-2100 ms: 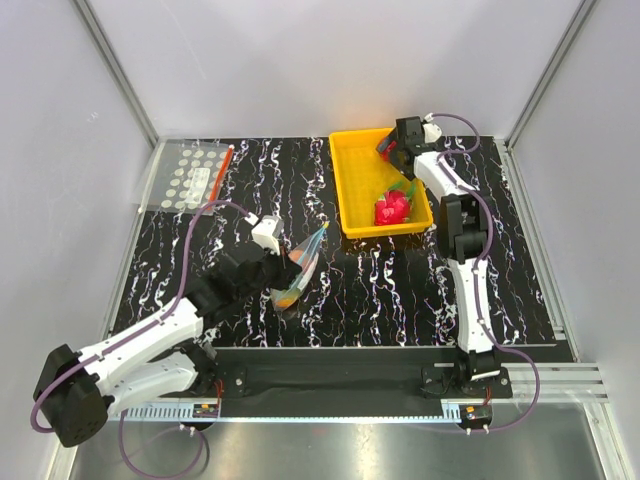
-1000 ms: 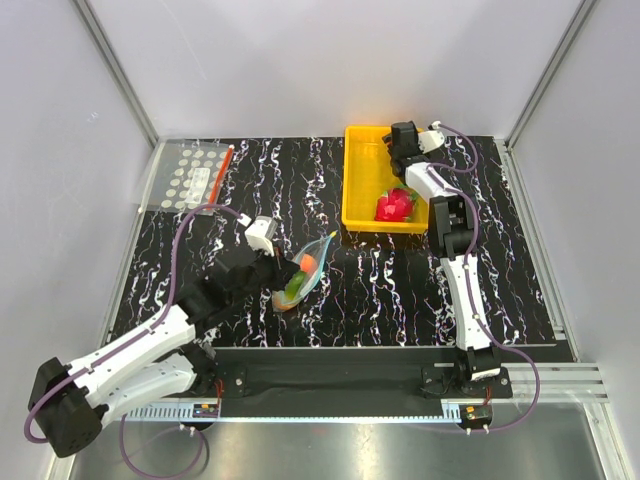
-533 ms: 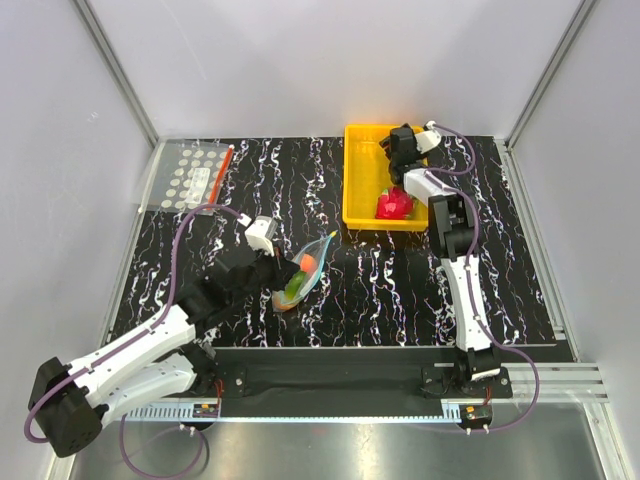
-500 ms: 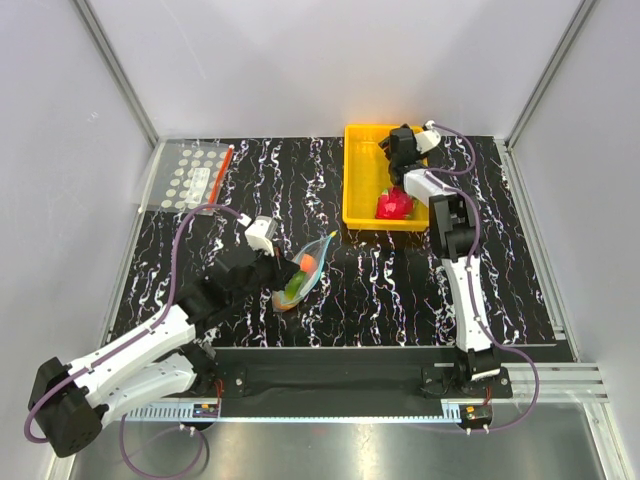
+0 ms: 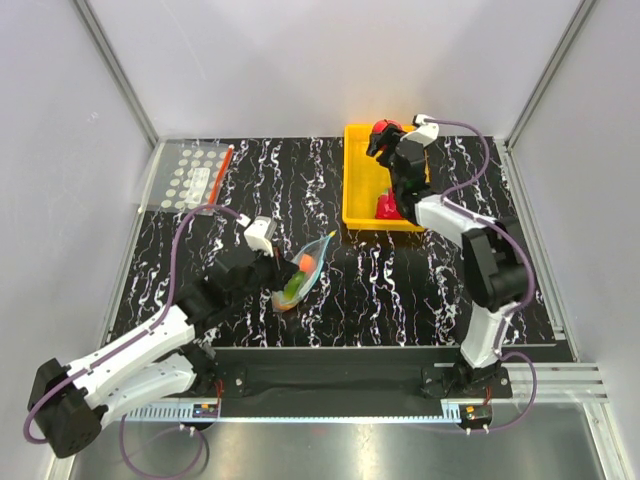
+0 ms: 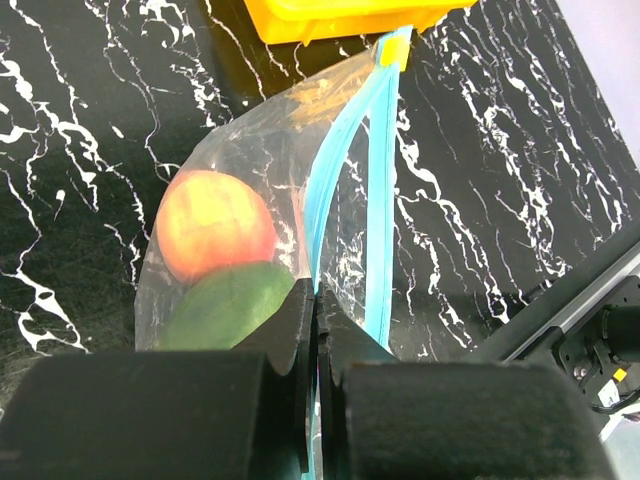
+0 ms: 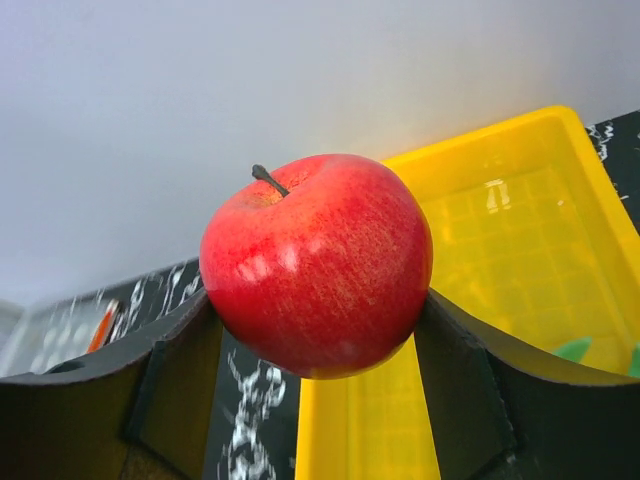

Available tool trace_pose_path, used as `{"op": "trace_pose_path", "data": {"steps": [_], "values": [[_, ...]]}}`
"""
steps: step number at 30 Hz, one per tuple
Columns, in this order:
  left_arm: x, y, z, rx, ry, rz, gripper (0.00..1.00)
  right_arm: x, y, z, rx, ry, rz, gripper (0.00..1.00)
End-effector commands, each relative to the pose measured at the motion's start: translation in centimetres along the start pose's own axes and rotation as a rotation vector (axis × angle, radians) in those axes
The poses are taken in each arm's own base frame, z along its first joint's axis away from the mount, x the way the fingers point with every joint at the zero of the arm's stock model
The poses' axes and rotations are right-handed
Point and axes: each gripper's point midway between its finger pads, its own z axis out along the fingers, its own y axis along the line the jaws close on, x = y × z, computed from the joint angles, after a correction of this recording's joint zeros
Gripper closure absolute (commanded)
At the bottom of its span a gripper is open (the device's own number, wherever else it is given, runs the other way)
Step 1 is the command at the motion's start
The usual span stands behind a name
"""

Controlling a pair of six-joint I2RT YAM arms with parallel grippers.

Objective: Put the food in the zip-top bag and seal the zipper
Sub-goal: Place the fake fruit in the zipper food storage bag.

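Over the far edge of the black tabletop (image 5: 400, 290), right gripper (image 5: 386, 142) is clamping a glossy red toy apple (image 7: 318, 265) above the yellow plastic tray (image 5: 360, 195). Left gripper (image 6: 315, 310) is pinching the small clear zip-top pouch (image 6: 250, 150) near-left of it, pale blue zipper strip (image 6: 378, 200) pointing trayward, mouth probably gaping.

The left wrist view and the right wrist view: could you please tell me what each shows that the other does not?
Only the left wrist view: the zip-top bag, its pale blue zipper pinched in the shut left tool, with a peach-orange fruit and a green fruit inside.
Only the right wrist view: the red apple gripped in the right tool.
Both: the yellow tray and the black marbled table.
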Motion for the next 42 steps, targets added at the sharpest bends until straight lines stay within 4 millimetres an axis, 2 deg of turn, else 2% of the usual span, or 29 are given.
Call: {"op": "trace_pose_path", "data": {"steps": [1, 2, 6, 7, 8, 10, 13, 16, 18, 20, 21, 27, 31, 34, 35, 37, 42], "values": [[-1.7, -0.4, -0.2, -0.003, -0.049, 0.011, 1.00, -0.8, 2.5, -4.4, -0.157, -0.004, -0.127, 0.57], [-1.6, -0.3, -0.1, -0.008, -0.042, 0.012, 1.00, -2.3, 3.6, -6.0, -0.202, -0.016, -0.149, 0.58], [-2.2, -0.6, -0.3, -0.005, -0.047, 0.004, 1.00, -1.6, 5.0, -11.2, -0.309, 0.034, -0.142, 0.67], [-2.3, -0.7, -0.3, -0.006, -0.049, 0.004, 1.00, -1.0, 5.4, -12.3, -0.340, 0.062, -0.147, 0.67], [-2.4, -0.6, -0.3, -0.010, -0.048, 0.004, 1.00, -1.2, 5.4, -13.7, -0.347, 0.069, -0.145, 0.67], [-2.3, -0.6, -0.3, -0.013, -0.046, 0.003, 1.00, 0.1, 6.1, -16.0, -0.395, 0.121, -0.164, 0.67], [-2.3, -0.8, -0.3, -0.002, -0.045, -0.003, 1.00, 1.6, 6.3, -19.7, -0.469, 0.184, -0.177, 0.68], [-1.8, -1.7, 0.1, 0.050, -0.023, -0.023, 1.00, 1.7, 5.9, -23.6, -0.529, 0.228, -0.168, 0.68], [-1.2, -1.8, 0.7, 0.053, -0.009, -0.031, 1.00, 2.5, 6.1, -25.7, -0.593, 0.292, -0.158, 0.68], [-0.7, -1.8, 1.4, 0.053, 0.002, -0.035, 1.00, 2.4, 6.2, -27.6, -0.641, 0.318, -0.146, 0.68], [-0.3, -2.3, 1.6, 0.077, 0.018, -0.041, 1.00, 3.3, 5.9, -28.6, -0.662, 0.369, -0.153, 0.68], [0.6, -4.6, 2.8, 0.135, 0.053, -0.043, 1.00, 4.8, 6.0, -32.8, -0.779, 0.499, -0.149, 0.69], [0.5, -5.6, 3.0, 0.150, 0.060, -0.037, 1.00, 5.3, 6.5, -34.4, -0.841, 0.551, -0.140, 0.69], [-0.8, -5.9, 2.5, 0.146, 0.029, -0.021, 1.00, 5.8, 7.1, -35.3, -0.888, 0.587, -0.139, 0.69], [-1.0, -5.1, 2.2, 0.102, 0.027, -0.003, 1.00, 5.7, 7.4, -35.5, -0.904, 0.592, -0.135, 0.69], [-2.0, -5.0, 1.8, 0.081, 0.007, 0.011, 1.00, 5.6, 8.4, -36.4, -0.950, 0.602, -0.133, 0.69], [-2.1, -5.0, 1.5, 0.076, 0.018, 0.024, 1.00, 5.8, 10.2, -37.6, -1.019, 0.624, -0.142, 0.69]]}}
